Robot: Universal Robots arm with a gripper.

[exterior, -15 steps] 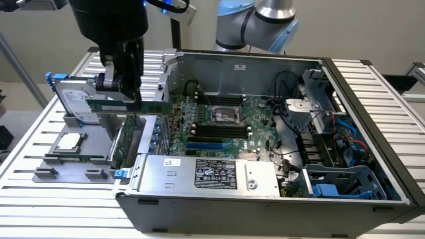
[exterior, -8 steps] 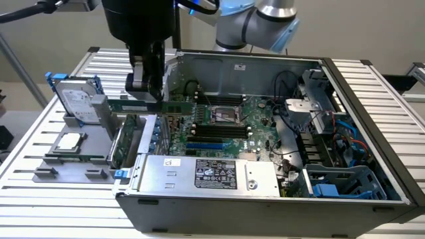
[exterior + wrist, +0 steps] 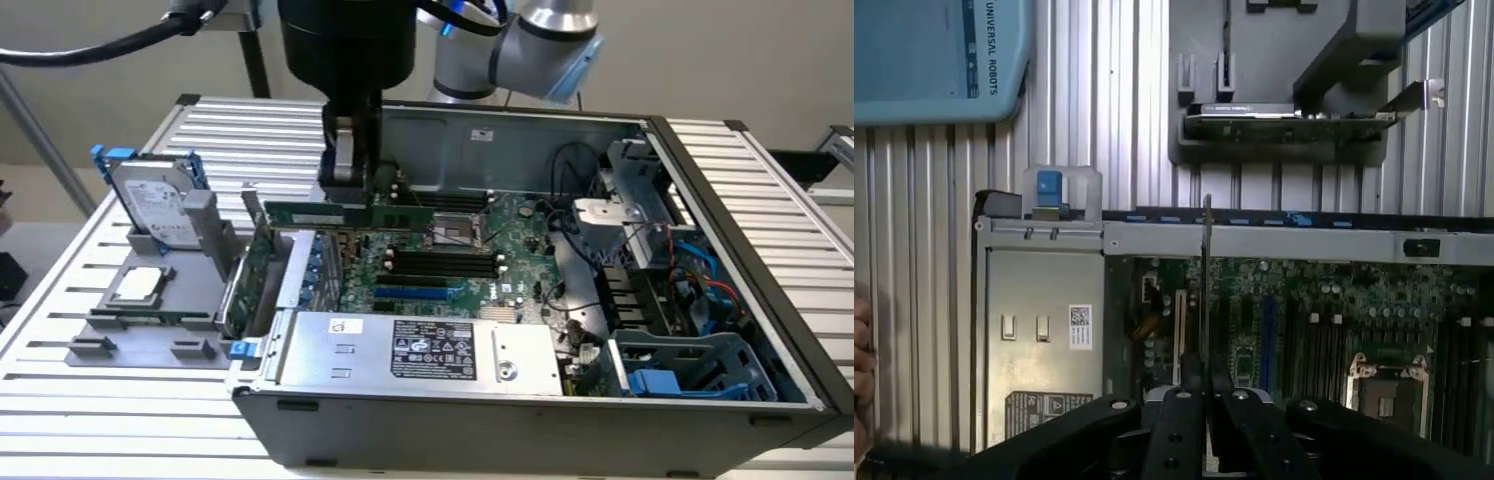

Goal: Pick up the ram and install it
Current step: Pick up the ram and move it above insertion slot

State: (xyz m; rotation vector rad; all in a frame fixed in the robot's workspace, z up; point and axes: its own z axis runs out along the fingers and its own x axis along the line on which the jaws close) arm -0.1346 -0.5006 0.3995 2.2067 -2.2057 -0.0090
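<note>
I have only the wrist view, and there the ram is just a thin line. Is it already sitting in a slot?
Observer: No. In the exterior view the gripper holds the ram level, jaws shut on it, above the board.
Operator: What lies outside the case, on the exterior view's left?
Observer: A hard drive stands on a grey fixture, and a processor lies flat on it.
</note>
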